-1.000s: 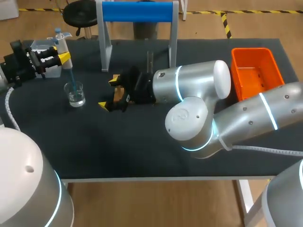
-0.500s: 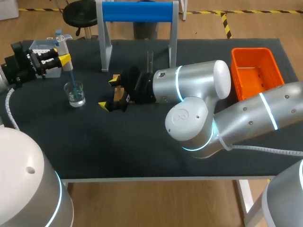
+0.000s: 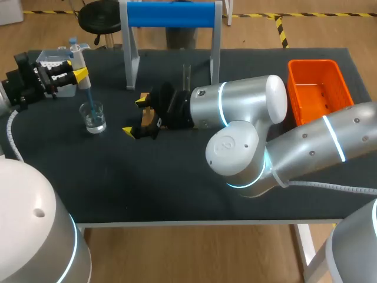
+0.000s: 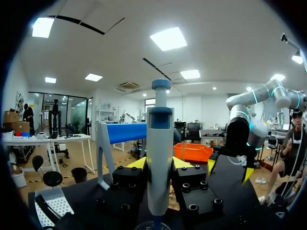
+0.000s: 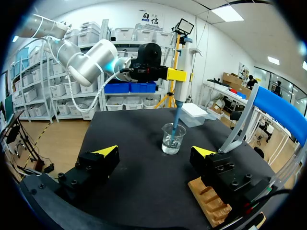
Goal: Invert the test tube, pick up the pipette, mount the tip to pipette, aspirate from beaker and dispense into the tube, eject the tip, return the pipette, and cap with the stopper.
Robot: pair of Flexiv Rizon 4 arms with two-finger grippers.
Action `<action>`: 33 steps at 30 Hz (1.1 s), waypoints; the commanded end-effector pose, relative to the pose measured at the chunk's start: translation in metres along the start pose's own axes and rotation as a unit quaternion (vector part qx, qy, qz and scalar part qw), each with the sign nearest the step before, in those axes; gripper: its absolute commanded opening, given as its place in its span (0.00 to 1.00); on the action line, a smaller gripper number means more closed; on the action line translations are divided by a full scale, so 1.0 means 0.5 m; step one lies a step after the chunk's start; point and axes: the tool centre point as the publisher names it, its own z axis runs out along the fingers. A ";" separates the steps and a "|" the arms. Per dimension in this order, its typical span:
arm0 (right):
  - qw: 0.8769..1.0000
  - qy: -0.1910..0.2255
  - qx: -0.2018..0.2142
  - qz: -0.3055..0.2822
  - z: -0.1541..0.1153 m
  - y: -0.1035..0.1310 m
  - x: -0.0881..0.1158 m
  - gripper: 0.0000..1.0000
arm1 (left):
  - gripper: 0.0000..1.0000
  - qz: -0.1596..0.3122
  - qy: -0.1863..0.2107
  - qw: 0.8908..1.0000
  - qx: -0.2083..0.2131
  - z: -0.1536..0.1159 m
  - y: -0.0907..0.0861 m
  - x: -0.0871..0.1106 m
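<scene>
My left gripper (image 3: 79, 73) is shut on the grey-white pipette (image 3: 76, 54), holding it upright over the glass beaker (image 3: 93, 117). The pipette's blue tip (image 5: 176, 120) reaches down into the beaker (image 5: 172, 139), which holds clear liquid. In the left wrist view the pipette (image 4: 159, 158) stands between my left gripper's (image 4: 159, 165) yellow-tipped fingers. My right gripper (image 3: 135, 115) is open and empty, high over the table right of the beaker, above a wooden block (image 5: 211, 201). A clear test tube (image 3: 186, 75) stands upright behind my right arm. I see no stopper.
A white tip box (image 3: 54, 59) sits at the far left behind my left gripper. A blue-topped stand (image 3: 171, 15) rises at the back middle. An orange bin (image 3: 318, 88) is at the back right. My right arm (image 3: 247, 118) lies across the middle of the table.
My left gripper and the pipette shifted very slightly over the beaker a second ago and have kept still since. The right arm has not moved.
</scene>
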 end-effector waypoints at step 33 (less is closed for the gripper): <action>0.992 -0.011 0.098 -0.076 -0.060 0.144 -0.112 1.00 | 0.00 0.000 0.004 1.000 0.002 -0.003 0.002 -0.004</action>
